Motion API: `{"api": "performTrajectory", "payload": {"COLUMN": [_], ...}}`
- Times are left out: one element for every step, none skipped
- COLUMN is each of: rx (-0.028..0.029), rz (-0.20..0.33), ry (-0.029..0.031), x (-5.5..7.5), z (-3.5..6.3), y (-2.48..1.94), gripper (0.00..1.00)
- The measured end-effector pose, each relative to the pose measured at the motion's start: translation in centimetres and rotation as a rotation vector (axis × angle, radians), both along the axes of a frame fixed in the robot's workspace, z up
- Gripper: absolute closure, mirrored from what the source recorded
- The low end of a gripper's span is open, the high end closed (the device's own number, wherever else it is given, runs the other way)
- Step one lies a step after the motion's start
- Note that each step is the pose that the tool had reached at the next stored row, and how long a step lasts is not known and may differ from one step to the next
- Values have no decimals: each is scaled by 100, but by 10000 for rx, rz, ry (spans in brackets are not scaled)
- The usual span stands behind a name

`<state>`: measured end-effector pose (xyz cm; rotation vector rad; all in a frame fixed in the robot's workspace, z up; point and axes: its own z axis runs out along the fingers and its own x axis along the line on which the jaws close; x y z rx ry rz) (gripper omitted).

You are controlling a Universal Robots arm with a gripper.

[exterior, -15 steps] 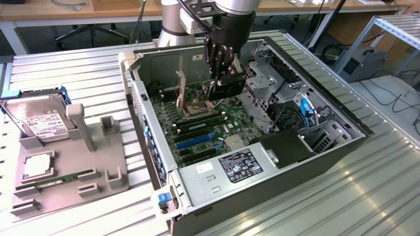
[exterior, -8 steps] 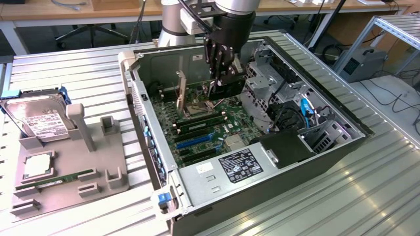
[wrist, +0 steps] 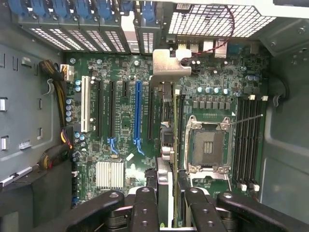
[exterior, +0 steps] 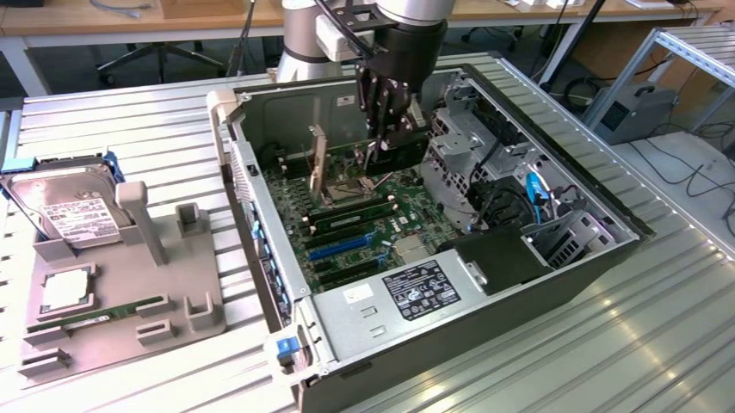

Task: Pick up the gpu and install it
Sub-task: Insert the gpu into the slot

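Observation:
My gripper (exterior: 384, 142) reaches down into the open computer case (exterior: 267, 254) and is shut on the gpu (exterior: 398, 153), which shows as a dark card hanging upright over the motherboard (exterior: 356, 224). In the wrist view the gpu (wrist: 166, 121) is seen edge-on, running between the black fingers (wrist: 145, 205) of my gripper (wrist: 169, 205). Its silvery metal bracket (wrist: 171, 65) points toward the case's rear slot openings. The card hangs over the slots between the long blue slot (wrist: 137, 113) and the open CPU socket (wrist: 208, 147). I cannot tell whether it touches a slot.
A grey holder tray (exterior: 172, 284) at the exterior view's left carries a hard drive (exterior: 69, 215), a CPU (exterior: 65, 288) and a green memory stick (exterior: 98, 317). Inside the case, a metal drive cage (exterior: 460, 146) and cables stand close beside the gripper. The power supply (exterior: 419, 290) fills the near corner.

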<state>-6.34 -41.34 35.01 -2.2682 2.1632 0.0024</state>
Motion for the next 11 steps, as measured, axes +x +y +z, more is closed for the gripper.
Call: {"api": "performTrajectory", "payload": {"rx": [0, 0, 1, 1, -1, 0, 0, -1, 0, 0, 0], "rz": [37, 40, 43, 43, 43, 43, 44, 44, 42, -74, -274], "ry": [0, 0, 0, 0, 1, 0, 0, 1, 0, 0, 0], "x": [0, 0, -1, -4, -9, -10, -14, -19, -35, -74, -86], "z": [0, 0, -1, -7, -27, -46, -65, -79, -97, -134, -161], "y": [0, 0, -45, -97, -113, -114, -115, -115, -116, -135, -166], "gripper": [73, 73, 73, 73, 73, 73, 73, 73, 73, 73, 73]}}
